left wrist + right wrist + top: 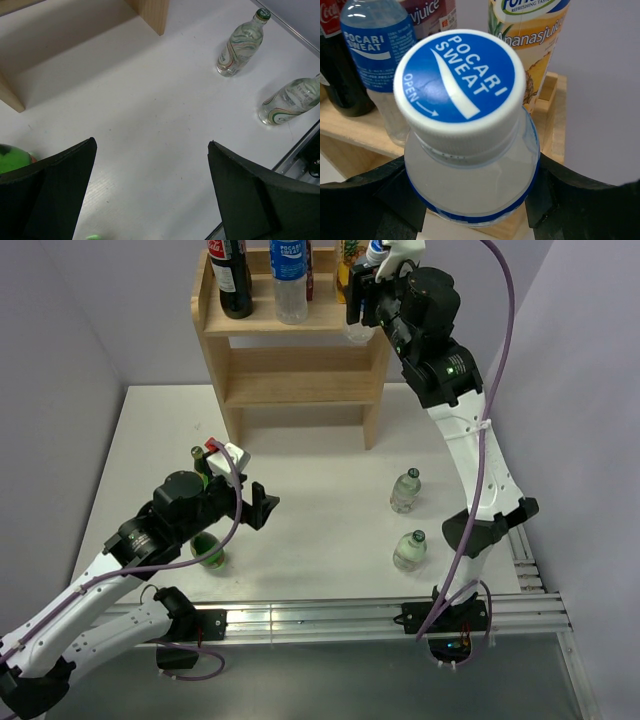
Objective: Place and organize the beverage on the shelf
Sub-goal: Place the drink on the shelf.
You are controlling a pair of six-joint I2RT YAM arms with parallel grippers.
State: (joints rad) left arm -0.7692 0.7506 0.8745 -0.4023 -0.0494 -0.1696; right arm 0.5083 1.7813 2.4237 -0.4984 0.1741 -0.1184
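Note:
The light wood shelf (296, 374) stands at the back of the table. On its top board are a cola bottle (232, 278), a Pocari Sweat bottle (290, 280) and a pineapple juice carton (532, 30). My right gripper (360, 300) is shut on a second Pocari Sweat bottle (460, 82), upright at the top board's right front corner (547, 135). Whether it rests on the board is hidden. My left gripper (152, 150) hangs open and empty over the table. A green bottle (208, 552) is beside it.
Two clear glass bottles (405, 490) (410, 550) stand on the table's right side, also in the left wrist view as one glass bottle (240, 45) and another (290, 100). The shelf's two lower tiers hold nothing. A metal rail (330, 618) runs along the near edge.

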